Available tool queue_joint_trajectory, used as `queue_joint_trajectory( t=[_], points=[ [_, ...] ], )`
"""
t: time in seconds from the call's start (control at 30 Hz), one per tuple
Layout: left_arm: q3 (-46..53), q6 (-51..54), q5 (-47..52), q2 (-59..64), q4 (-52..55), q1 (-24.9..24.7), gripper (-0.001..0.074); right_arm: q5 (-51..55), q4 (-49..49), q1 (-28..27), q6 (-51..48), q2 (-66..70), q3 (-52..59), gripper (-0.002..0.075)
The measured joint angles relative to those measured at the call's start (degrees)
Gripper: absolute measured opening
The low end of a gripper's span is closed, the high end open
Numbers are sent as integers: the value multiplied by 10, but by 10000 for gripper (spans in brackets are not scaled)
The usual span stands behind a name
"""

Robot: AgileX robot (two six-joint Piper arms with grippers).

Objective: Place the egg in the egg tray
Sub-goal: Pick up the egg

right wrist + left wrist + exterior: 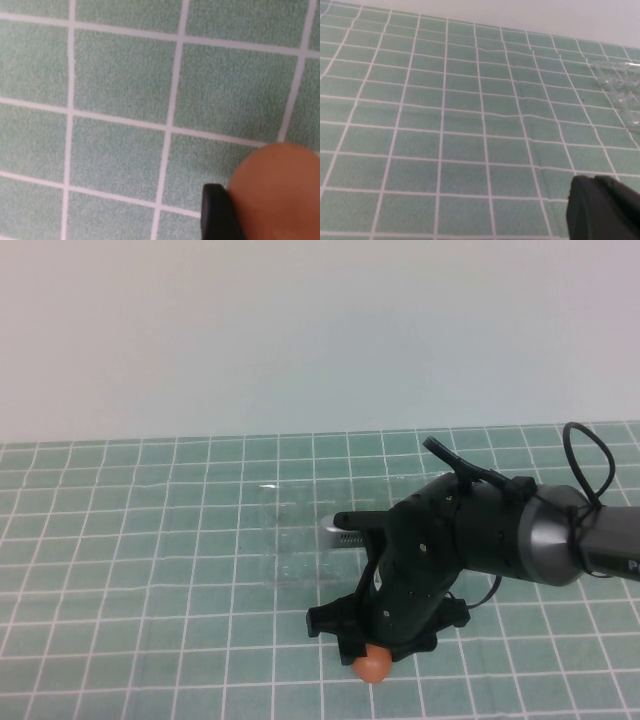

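The orange-brown egg [372,667] is near the mat's front edge, under my right gripper [374,650], which points down over it. In the right wrist view the egg [278,192] fills the corner and one black finger [218,215] presses against its side; the other finger is out of view. The transparent egg tray [298,538] lies on the mat just behind and left of the right gripper, and its corner shows in the left wrist view [623,88]. My left gripper [594,184] hovers high over bare mat, away from the tray, its fingers together and empty.
A green mat [120,540] with a white grid covers the table. A pale wall stands behind it. The right arm's black and silver body [520,535] reaches in from the right, partly over the tray's right side.
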Motion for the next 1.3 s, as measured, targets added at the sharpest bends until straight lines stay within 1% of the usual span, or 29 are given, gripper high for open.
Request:
queue_joint_trajectory(
  t=[0.07, 0.63, 0.87, 1.03, 1.3],
  points=[
    [0, 0, 0, 0, 0, 0, -1, 0, 0, 0, -8, 0, 0, 375],
    [0, 0, 0, 0, 0, 0, -1, 5, 0, 0, -33, 0, -1, 372],
    [0, 0, 0, 0, 0, 0, -1, -10, -2, 0, -109, -1, -2, 372],
    [0, 0, 0, 0, 0, 0, -1, -52, -16, 0, -150, -22, -2, 372],
    [0, 0, 0, 0, 0, 0, -1, -194, -20, 0, -222, -79, -2, 372]
  ],
)
